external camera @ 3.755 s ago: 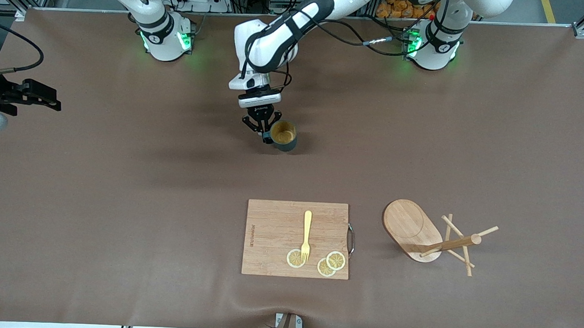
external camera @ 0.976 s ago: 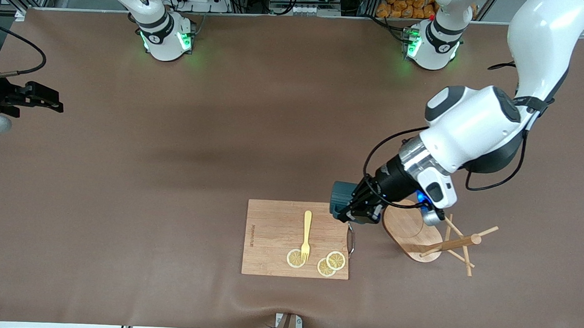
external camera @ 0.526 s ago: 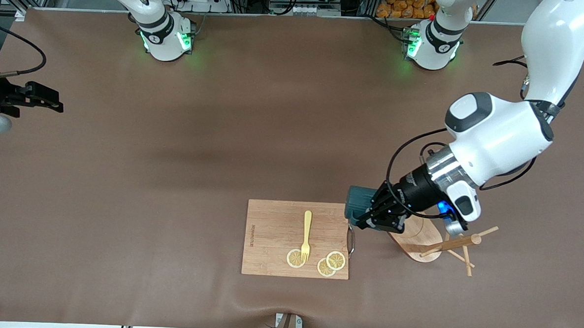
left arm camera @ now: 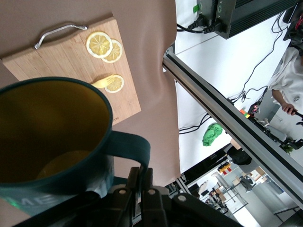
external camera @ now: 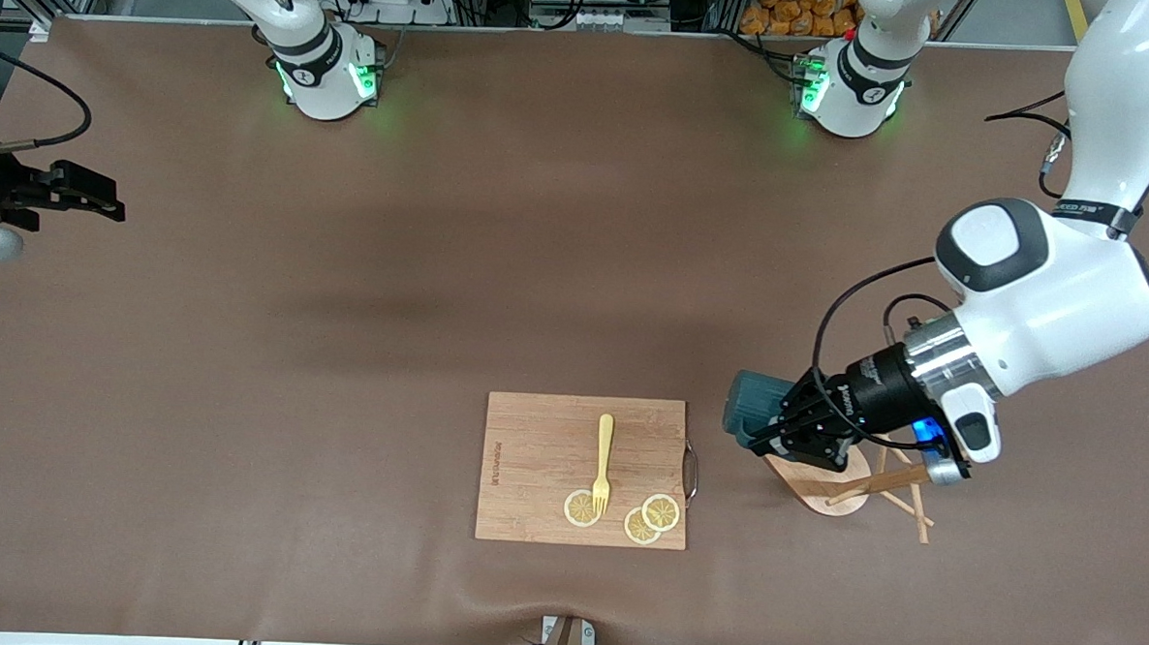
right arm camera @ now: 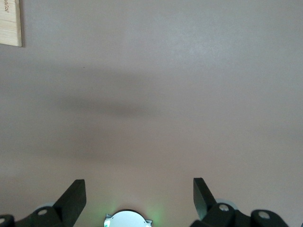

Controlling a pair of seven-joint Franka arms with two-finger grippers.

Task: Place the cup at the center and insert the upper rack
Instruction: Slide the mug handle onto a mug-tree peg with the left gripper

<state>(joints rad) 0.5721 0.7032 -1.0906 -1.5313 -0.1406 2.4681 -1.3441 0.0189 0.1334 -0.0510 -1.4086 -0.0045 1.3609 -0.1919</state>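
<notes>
- Left gripper (external camera: 781, 438) clamped on the handle of the cup (external camera: 751, 411), carrying it in the air over the gap between the cutting board (external camera: 539, 466) and the upper rack (external camera: 844, 470), right at the edge of the rack's oval base.
- Cup lies on its side in the grip. Left wrist view shows its tan inside (left arm camera: 47, 127), and the fingers (left arm camera: 144, 182) pinched together on the teal handle.
- Upper rack stands upright on the table toward the left arm's end: base flat on the table, post rising from it, pegs sticking out in the air. Gripper and wrist cover part of base and post in the front view.
- Cutting board is flat, just beside the rack on the side toward the right arm's end, metal handle (external camera: 692, 471) on the edge facing the rack. Cup and board not touching.
- On the board: yellow fork (external camera: 603, 464) with its tines on one lemon slice (external camera: 581, 508); two more overlapping slices (external camera: 651, 518) near the handle-side corner.
- Left arm comes from its base at the table edge farthest from the front camera, elbow high, forearm angled down, wrist turned so the gripper points sideways toward the board.
- Right gripper (external camera: 81, 194) waits at the right arm's end of the table with jaws spread wide, nothing between them; right wrist view shows bare tabletop and a corner of the board (right arm camera: 10, 23).
</notes>
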